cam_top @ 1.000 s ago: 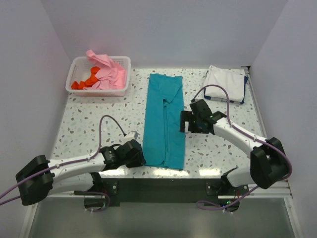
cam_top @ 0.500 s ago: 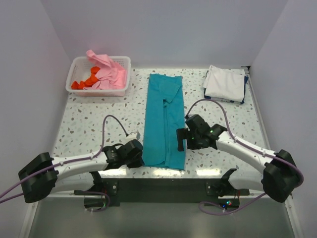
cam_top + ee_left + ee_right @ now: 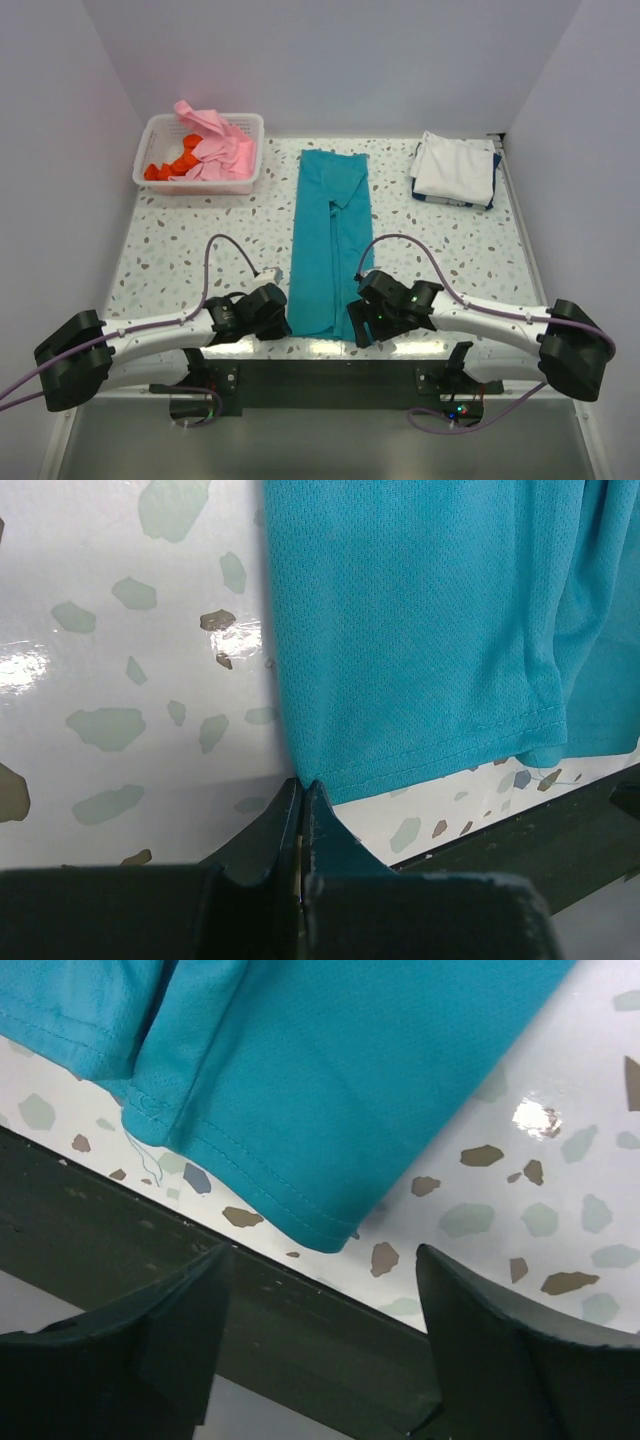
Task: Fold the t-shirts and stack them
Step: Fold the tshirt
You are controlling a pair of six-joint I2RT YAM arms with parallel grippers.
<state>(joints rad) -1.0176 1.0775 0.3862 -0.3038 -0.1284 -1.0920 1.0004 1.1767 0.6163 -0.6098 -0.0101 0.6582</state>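
The teal t-shirt [image 3: 330, 240] lies folded into a long strip down the middle of the table. My left gripper [image 3: 286, 320] is at its near left corner. In the left wrist view the jaws [image 3: 302, 785] are closed, with the corner of the shirt [image 3: 420, 630] at their tips. My right gripper [image 3: 357, 326] is open at the near right corner. In the right wrist view that corner of the shirt [image 3: 300, 1080] lies just ahead of the gap between the open jaws [image 3: 322, 1260]. Pink [image 3: 215, 145] and orange-red [image 3: 170, 165] t-shirts lie in the basket. A folded white t-shirt [image 3: 455, 165] lies on a dark blue one [image 3: 491, 183].
The white slatted basket [image 3: 160, 125] stands at the far left corner. The folded white and dark blue pile lies at the far right. The table's dark front edge [image 3: 120, 1250] runs just below the shirt's hem. Walls close in the table on three sides.
My right gripper has moved from beside the shirt's middle down toward me to its near right corner. My left gripper has stayed at the near left corner.
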